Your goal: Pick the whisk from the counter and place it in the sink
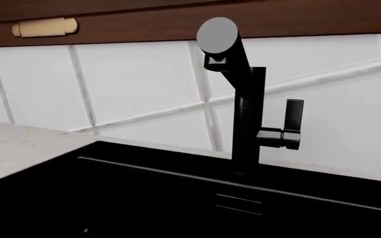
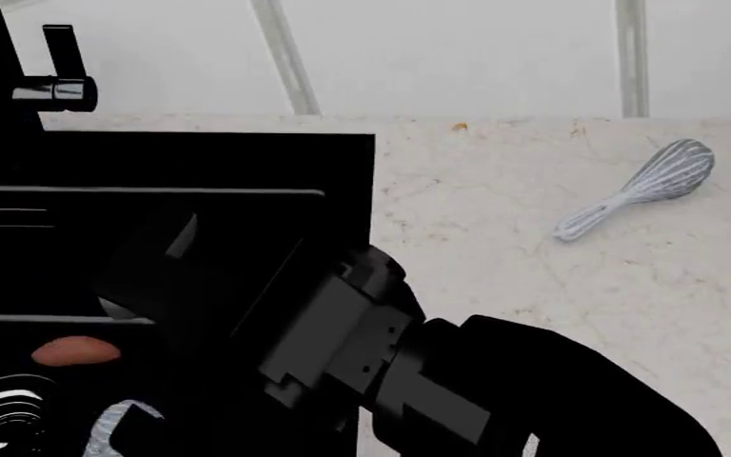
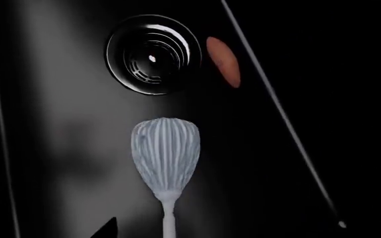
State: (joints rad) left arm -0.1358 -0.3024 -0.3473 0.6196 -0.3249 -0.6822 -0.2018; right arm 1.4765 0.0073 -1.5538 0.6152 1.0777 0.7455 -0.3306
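Presently the counter point(image 2: 531, 276) lies beside the black sink point(image 2: 163, 162), over which the right arm reaches. The whisk point(image 3: 166, 158) lies in the basin just ahead of the right jaws, head toward the drain point(image 3: 152, 54). Jaw state: cannot tell, either gripper. A slimmer whisk point(image 2: 639, 190) rests on the counter.

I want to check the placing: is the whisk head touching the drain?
Apart. In the right wrist view a dark strip of sink floor separates the whisk head from the drain.
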